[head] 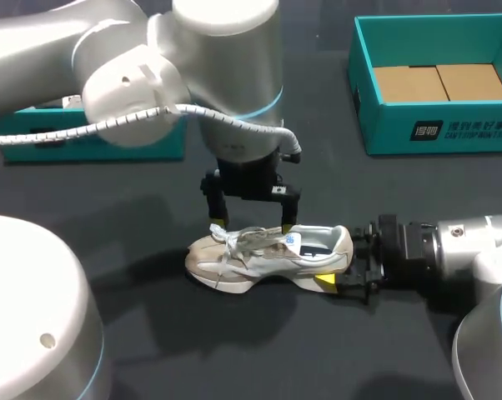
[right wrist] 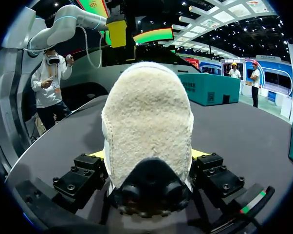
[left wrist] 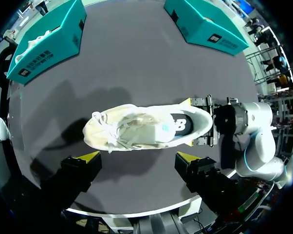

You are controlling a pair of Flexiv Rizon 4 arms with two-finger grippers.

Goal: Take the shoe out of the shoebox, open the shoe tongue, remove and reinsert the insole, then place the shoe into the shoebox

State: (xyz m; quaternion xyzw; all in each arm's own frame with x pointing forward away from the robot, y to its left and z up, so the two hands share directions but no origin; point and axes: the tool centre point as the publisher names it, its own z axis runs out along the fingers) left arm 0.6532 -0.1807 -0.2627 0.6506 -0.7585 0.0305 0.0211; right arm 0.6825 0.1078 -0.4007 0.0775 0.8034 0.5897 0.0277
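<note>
— On the near stretch of the dark table (head: 234, 350), what is that arm from the right clamped on?

— The shoe (head: 259, 260). It stands on its sole, toe towards the robot's left, heel towards its right. The right gripper (left wrist: 189, 123) comes in low and level and grips the heel, one yellow fingertip (head: 324, 282) pressed to each side of it. From that wrist the fuzzy heel fills the space between the two fingers.

— So it is closed on the heel, not just resting beside it?

— Yes, both fingers touch it from opposite sides, only as far apart as the heel is wide.

— And the other one, just behind?

— The left gripper (head: 252, 223) hangs over the shoe, pointing straight down, above the laces and the tongue. Its fingers are spread wide, and it holds nothing. Its own wrist view shows the two yellow tips (left wrist: 88, 157) apart from the shoe. From the head view I cannot tell whether one tip brushes the tongue.

— Is the shoe open at the top?

— The mouth is open, with dark blue showing inside and a pale tab on the tongue.

— And farther back?

— Two teal shoeboxes, well apart from the shoe. The right shoebox (head: 434, 133) is open with brown cardboard (head: 439, 82) on its floor. The left shoebox (head: 109, 142) is half hidden behind the left arm.
</note>
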